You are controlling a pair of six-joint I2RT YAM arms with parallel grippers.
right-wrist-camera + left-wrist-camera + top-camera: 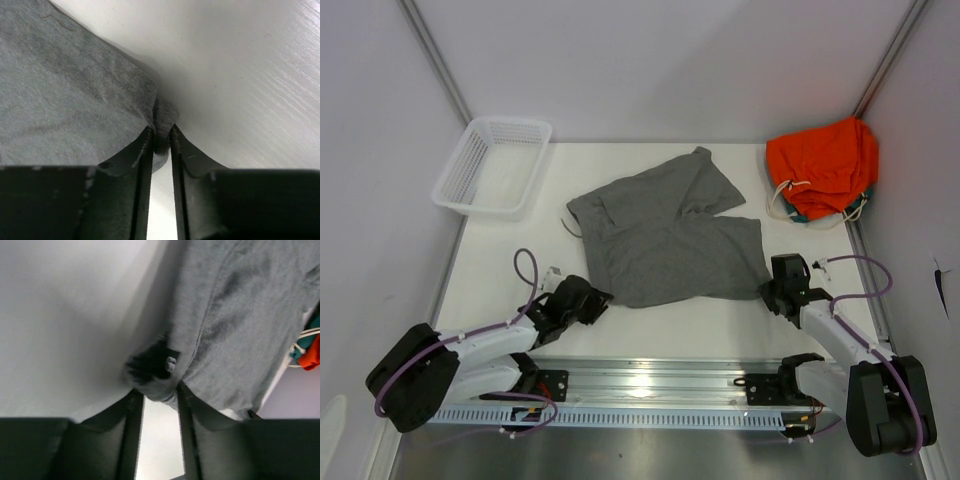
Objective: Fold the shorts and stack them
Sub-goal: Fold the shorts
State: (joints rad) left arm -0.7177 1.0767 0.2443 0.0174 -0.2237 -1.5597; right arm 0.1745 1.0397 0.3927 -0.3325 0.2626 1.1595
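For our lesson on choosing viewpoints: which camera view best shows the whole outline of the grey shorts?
The top external view: the shorts lie spread on the table, almost all edges visible. The left wrist view shows one waistband corner with a small tag and much of the shorts beyond it; the right wrist view another corner, close up.

Bright even light, soft shadows, glare on rail (640,375), wrist cams blurry
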